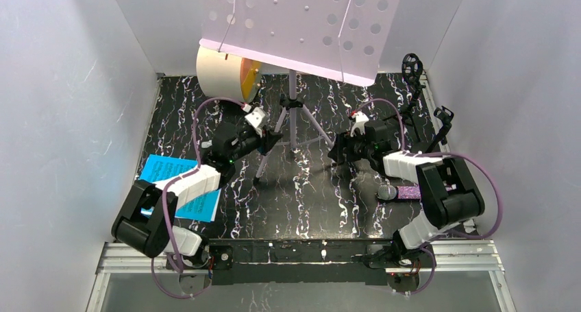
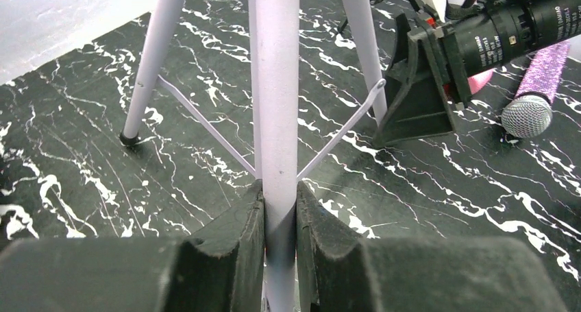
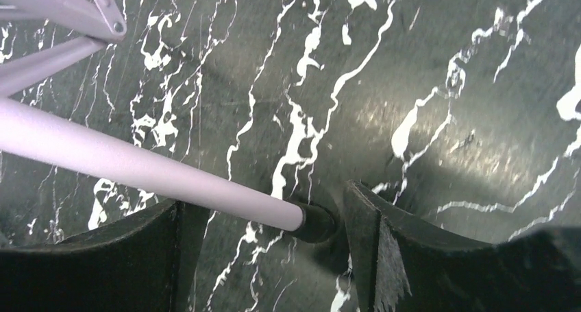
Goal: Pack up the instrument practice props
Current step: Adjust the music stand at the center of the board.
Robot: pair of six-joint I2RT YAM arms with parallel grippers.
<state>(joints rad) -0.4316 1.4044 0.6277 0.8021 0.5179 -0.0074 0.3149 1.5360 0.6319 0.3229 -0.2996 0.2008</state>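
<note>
One black, white-veined marble-look table (image 1: 315, 202) fills the ctr of your top view. On it, upper ctr, stands the lilac perforated music rack on tripod legs (image 1: 301, 24). It's upright, w/ its desk tilted and cut off by the top edge. Behind the desk's left corner in frame lies the cream round drum w/ orange face (image 1: 218, 73), on its side, face turned toward the stand. Lower left, the blue and white sheet-music pages (image 1: 163, 169) lie flat, partly under your L arm. Your L gripper (image 2: 279, 212) is closed tight on a lilac tube low on the rack, both pads touching it, no gap. That tube is a leg, not the ctr pole. Your R gripper (image 3: 264, 202) is spread wide and grips nothing. A rack leg's black rubber foot sits btwn its fingers, closer to the right-hand one in frame, touching neither as far as you can see. Upper right, two thin black mic tripods (image 1: 413, 79) stand near the wall, well apart from the rack. Lower right, the glittery purple silver-headed microphone (image 1: 399, 193) lies flat, just beside your R arm.
</note>
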